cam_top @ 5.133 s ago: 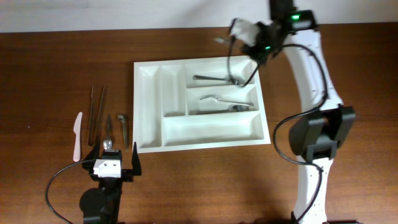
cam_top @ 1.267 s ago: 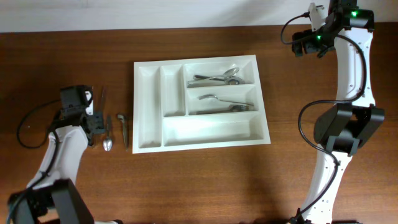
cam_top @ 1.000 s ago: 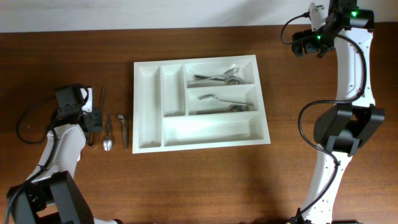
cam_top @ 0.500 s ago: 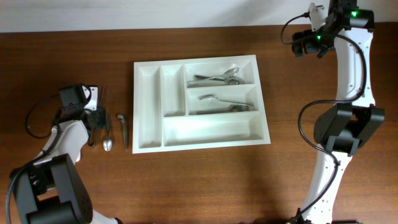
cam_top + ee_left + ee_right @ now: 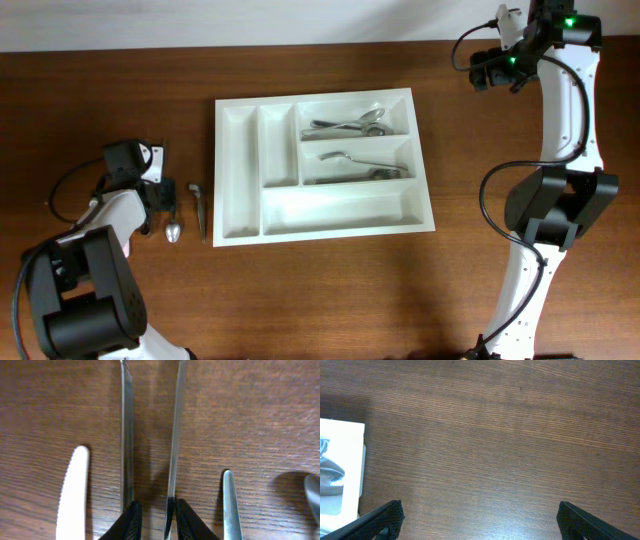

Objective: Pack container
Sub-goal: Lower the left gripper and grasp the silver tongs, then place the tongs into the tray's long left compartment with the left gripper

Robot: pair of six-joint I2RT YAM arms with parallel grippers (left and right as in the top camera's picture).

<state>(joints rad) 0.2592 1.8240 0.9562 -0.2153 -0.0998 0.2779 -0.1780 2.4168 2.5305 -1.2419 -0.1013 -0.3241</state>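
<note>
In the middle of the table lies the container, a large white tray. There is bare wood on all four sides of it, with the widest free room on the near side and to the right of its right edge. The right gripper hangs over the far right part of the table, beyond the tray's far right corner, with its fingers spread wide and nothing between them. The left gripper is low over the wood to the left of the tray. Its fingers stand narrow on both sides of a slim metal piece, but I cannot tell if they press it. Just left of this lies a second metal piece, and further left a white plastic knife; the picture edge cuts off all three. From above, the arm mostly hides them. Between this gripper and the tray lie a spoon and a short utensil. The tray's far right compartment holds metal cutlery, hard to count, and the compartment just nearer holds more metal pieces.
</note>
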